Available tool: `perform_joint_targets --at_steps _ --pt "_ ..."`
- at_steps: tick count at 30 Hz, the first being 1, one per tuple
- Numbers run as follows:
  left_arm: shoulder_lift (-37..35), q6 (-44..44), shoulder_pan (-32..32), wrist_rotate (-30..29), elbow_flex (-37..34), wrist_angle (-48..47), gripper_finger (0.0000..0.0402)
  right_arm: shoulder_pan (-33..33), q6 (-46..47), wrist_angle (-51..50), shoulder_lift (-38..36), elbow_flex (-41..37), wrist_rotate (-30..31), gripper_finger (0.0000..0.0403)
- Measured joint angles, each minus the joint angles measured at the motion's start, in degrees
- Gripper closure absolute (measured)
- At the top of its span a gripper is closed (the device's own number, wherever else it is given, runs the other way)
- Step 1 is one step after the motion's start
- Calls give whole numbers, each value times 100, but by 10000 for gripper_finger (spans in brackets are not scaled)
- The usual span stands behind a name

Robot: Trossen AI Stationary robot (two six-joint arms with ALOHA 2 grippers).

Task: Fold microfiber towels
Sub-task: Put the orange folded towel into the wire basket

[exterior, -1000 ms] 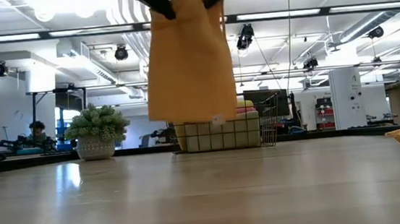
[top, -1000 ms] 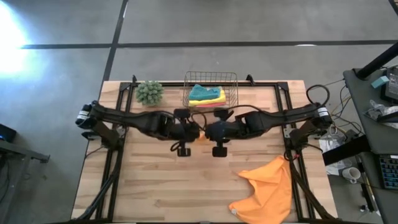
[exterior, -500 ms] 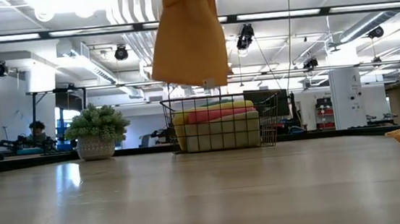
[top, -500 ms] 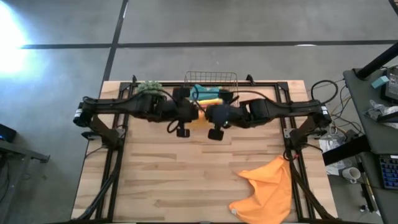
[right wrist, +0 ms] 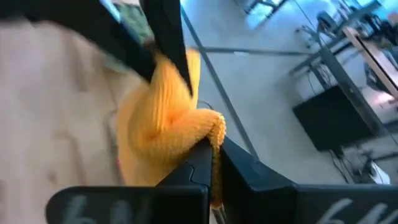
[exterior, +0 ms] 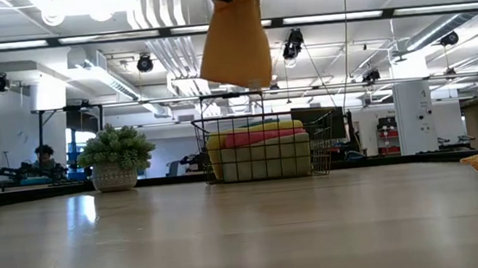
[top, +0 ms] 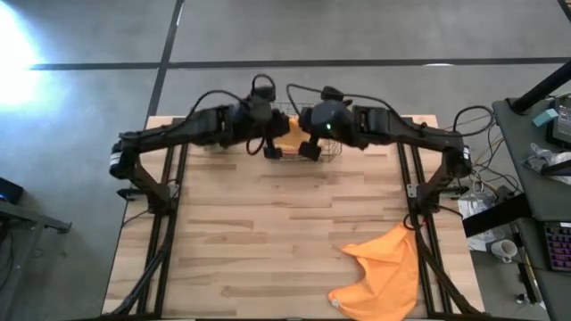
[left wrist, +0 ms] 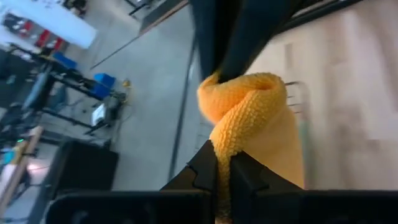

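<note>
- A folded orange towel (exterior: pixel 235 34) is held at top centre of the low view, above the basket (exterior: pixel 262 148).
- It is pinched by the clenched left gripper (top: pixel 272 150) and right gripper (top: pixel 310 149).
- A second orange towel (top: pixel 382 267) is spread at the high view's lower right.

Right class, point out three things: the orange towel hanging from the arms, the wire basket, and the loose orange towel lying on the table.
hanging orange towel (exterior: pixel 235 43), low view, middle of the cloth.
wire basket (exterior: pixel 318 149), low view, right side wall.
loose orange towel (top: pixel 385 265), high view, centre of the crumpled cloth.

nubby orange towel (left wrist: pixel 249 118) (cloth), wire basket (exterior: pixel 262 149)
</note>
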Motion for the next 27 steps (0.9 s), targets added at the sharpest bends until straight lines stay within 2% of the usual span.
perform_joint_targets --at_steps 3,8,12,16,22,27 --pt "86 331 377 101 -86 442 400 -351 -23 91 2 -170 -38 395" --pt "451 511 1009 586 -115 850 400 -950 -247 304 215 -253 -189 395" --pt "821 555 1334 614 -106 940 400 -1374 -441 374 549 -262 -694 395" --pt "1147 692 1621 571 -108 1285 400 -1789 -666 479 893 -256 -777 395" --pt "1585 649 2030 641 -91 1407 400 -2435 -916 606 1280 -260 -1530 395" --pt "1841 490 2133 911 -93 1581 400 -2770 -1437 700 1482 -262 -2040 395"
